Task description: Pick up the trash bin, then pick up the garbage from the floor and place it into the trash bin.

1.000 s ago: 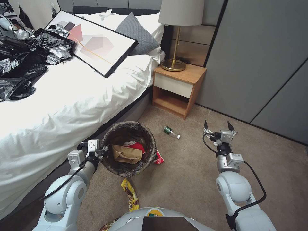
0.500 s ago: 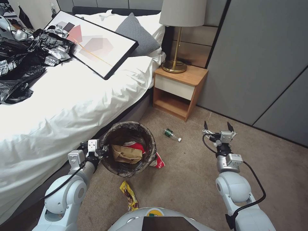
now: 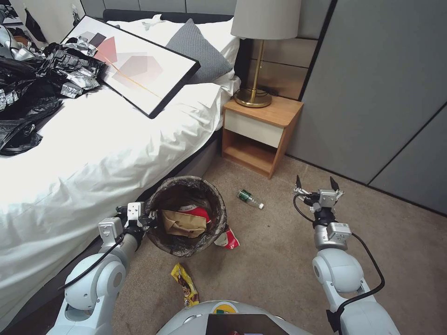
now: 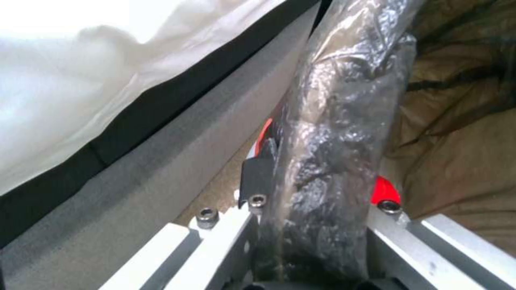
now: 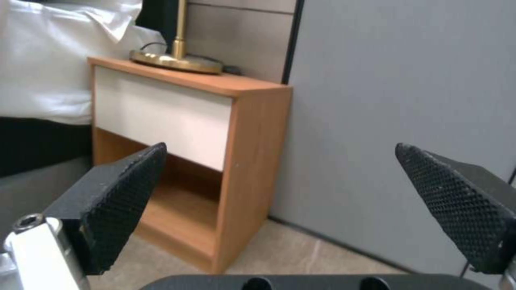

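Observation:
The trash bin (image 3: 218, 203), lined with a dark bag, hangs beside the bed with my left gripper (image 3: 152, 218) shut on its near rim. In the left wrist view the crinkled liner rim of the bin (image 4: 328, 121) is pinched in the left gripper (image 4: 321, 186). Inside lie a tan paper bag (image 3: 184, 224) and a red-and-white cup (image 3: 199, 212). On the carpet are a small clear bottle (image 3: 249, 198), another red-and-white cup (image 3: 228, 238) against the bin, and a yellow snack wrapper (image 3: 185, 284). My right gripper (image 3: 316, 184) (image 5: 290, 201) is open in the air, right of the bottle.
A white bed (image 3: 93, 153) runs along the left, with a framed picture (image 3: 135, 70) and a heap of black-and-silver bags (image 3: 32, 88) on it. A wooden nightstand (image 3: 258, 135) (image 5: 177, 117) with a lamp (image 3: 260, 51) stands ahead. Grey wall panels (image 3: 372, 93) close the right side.
The whole head view has shifted slightly, so the camera moved. Both arms keep their pose, and the left gripper still holds the bin. More of the cup beside the bin now shows.

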`<state>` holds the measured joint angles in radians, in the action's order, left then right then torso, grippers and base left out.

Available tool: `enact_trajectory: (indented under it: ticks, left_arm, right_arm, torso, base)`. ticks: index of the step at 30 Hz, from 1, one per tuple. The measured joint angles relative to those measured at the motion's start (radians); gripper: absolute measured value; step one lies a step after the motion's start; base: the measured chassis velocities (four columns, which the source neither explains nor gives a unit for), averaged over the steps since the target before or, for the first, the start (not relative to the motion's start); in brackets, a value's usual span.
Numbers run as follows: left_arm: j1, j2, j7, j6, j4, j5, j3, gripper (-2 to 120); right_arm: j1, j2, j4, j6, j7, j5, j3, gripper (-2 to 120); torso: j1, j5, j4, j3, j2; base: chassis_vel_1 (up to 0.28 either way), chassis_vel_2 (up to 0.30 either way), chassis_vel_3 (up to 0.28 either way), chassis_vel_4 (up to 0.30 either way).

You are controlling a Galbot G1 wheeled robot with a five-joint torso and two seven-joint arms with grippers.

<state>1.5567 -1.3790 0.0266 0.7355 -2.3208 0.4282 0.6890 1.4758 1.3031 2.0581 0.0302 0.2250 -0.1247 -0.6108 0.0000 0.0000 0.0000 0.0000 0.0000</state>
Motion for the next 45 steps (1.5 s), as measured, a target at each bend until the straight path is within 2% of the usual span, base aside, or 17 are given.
enact_trajectory:
  ticks: [5, 6, 8, 9, 10, 11, 12, 13, 14, 16, 17, 18, 19, 22, 23, 29, 45]
  left_arm:
    - [0.0, 0.0, 0.0, 0.0, 0.0, 0.0, 0.002, 0]
    - [0.0, 0.001, 0.0, 0.0, 0.001, 0.0, 0.003, 0]
    - [-0.001, 0.003, 0.0, 0.0, 0.002, 0.0, 0.003, 0]
    - [-0.001, 0.003, 0.0, 0.0, 0.002, 0.0, 0.003, 0]
    - [-0.002, 0.004, 0.0, 0.0, 0.002, 0.001, 0.003, 0]
    - [-0.002, 0.005, 0.0, 0.0, 0.002, 0.002, 0.005, 0]
    - [-0.002, 0.006, 0.0, 0.0, 0.001, 0.002, 0.006, 0]
    - [-0.002, 0.006, 0.0, 0.0, 0.001, 0.002, 0.006, 0]
    - [-0.002, 0.008, 0.001, 0.0, -0.002, 0.005, 0.01, 0]
    - [-0.001, 0.008, 0.002, 0.0, -0.005, 0.006, 0.016, 0]
    - [-0.001, 0.008, 0.002, 0.0, -0.005, 0.006, 0.016, 0]
    - [0.001, 0.008, 0.002, 0.0, -0.006, 0.006, 0.019, 0]
    - [0.003, 0.007, 0.002, 0.0, -0.006, 0.006, 0.02, 0]
    - [0.005, 0.005, 0.002, 0.0, -0.004, 0.004, 0.02, 0]
    - [0.005, 0.003, 0.002, 0.0, -0.003, 0.002, 0.02, 0]
    - [0.007, 0.001, 0.002, 0.0, -0.003, 0.001, 0.02, 0]
    - [0.0, 0.005, 0.001, 0.0, 0.012, 0.001, 0.021, 0]
  right_arm:
    - [-0.006, -0.006, -0.002, 0.003, 0.014, 0.026, 0.005, 100]
    - [-0.013, -0.021, 0.0, -0.007, 0.03, 0.037, 0.012, 100]
    - [-0.04, -0.08, 0.015, -0.089, 0.068, 0.009, 0.042, 100]
    - [-0.04, -0.08, 0.015, -0.089, 0.068, 0.009, 0.042, 100]
    - [-0.067, -0.13, 0.026, -0.169, 0.093, -0.021, 0.062, 100]
    - [-0.135, -0.235, 0.036, -0.312, 0.111, -0.105, 0.11, 100]
    - [-0.215, -0.308, 0.036, -0.411, 0.117, -0.193, 0.155, 100]
    - [-0.215, -0.308, 0.036, -0.411, 0.117, -0.193, 0.155, 100]
    - [-0.319, -0.375, 0.012, -0.519, 0.115, -0.324, 0.227, 100]
    - [-0.49, -0.436, -0.07, -0.687, 0.066, -0.503, 0.327, 100]
    - [-0.49, -0.436, -0.07, -0.687, 0.066, -0.503, 0.327, 100]
    - [-0.609, -0.45, -0.147, -0.763, 0.047, -0.63, 0.407, 100]
    - [-0.714, -0.451, -0.208, -0.779, 0.038, -0.702, 0.476, 100]
    - [-0.815, -0.445, -0.281, -0.781, 0.014, -0.734, 0.563, 100]
    - [-0.865, -0.435, -0.327, -0.782, -0.001, -0.737, 0.618, 100]
    - [-0.96, -0.375, -0.471, -0.778, -0.014, -0.727, 0.757, 100]
    - [-0.947, -0.311, -0.704, -0.769, -0.099, -0.57, 0.801, 100]
  torso:
    - [0.0, 0.0001, 0.0, 0.0, 0.0]
    - [0.0, 0.0001, -0.0002, 0.0, 0.0]
    - [0.0, 0.0002, -0.0003, 0.0, 0.0]
    - [0.0, 0.0002, -0.0003, 0.0, 0.0]
    - [0.0, 0.0002, 0.0001, 0.0, 0.0]
    - [0.0, 0.0001, -0.0002, 0.0, 0.0]
    - [0.0, 0.0001, 0.0, 0.0, 0.0]
    - [0.0, 0.0001, 0.0, 0.0, 0.0]
    - [0.0, -0.0003, 0.0003, 0.0, 0.0]
    - [0.0, -0.0002, 0.0004, 0.0, 0.0]
    - [0.0, -0.0002, 0.0004, 0.0, 0.0]
    - [0.0, 0.0006, -0.0006, 0.0, 0.0]
    - [0.0, 0.0006, -0.0001, 0.0, 0.0]
    - [0.0, -0.0013, 0.0004, 0.0, 0.0]
    - [0.0, 0.0003, 0.0007, 0.0, 0.0]
    - [0.0, 0.0, 0.0, 0.0, 0.0]
    - [0.0, 0.0, -0.0001, 0.0, 0.0]
  base:
    - [0.0, 0.0, 0.0, 0.0]
    - [0.0, 0.0, 0.0, 0.0]
    - [0.0, 0.0, 0.0, 0.0]
    - [0.0, 0.0, 0.0, 0.0]
    - [0.0, 0.0, 0.0, 0.0]
    - [0.0, 0.0, 0.0, 0.0]
    - [0.0, 0.0, 0.0, 0.0]
    - [0.0, 0.0, 0.0, 0.0]
    - [0.0, 0.0, 0.0, 0.0]
    - [0.0, 0.0, 0.0, 0.0]
    - [0.0, 0.0, 0.0, 0.0]
    - [0.0, 0.0, 0.0, 0.0]
    - [0.0, 0.0, 0.0, 0.0]
    - [0.0, 0.0, 0.0, 0.0]
    - [0.0, 0.0, 0.0, 0.0]
    - [0.0, 0.0, 0.0, 0.0]
    - [0.0, 0.0, 0.0, 0.0]
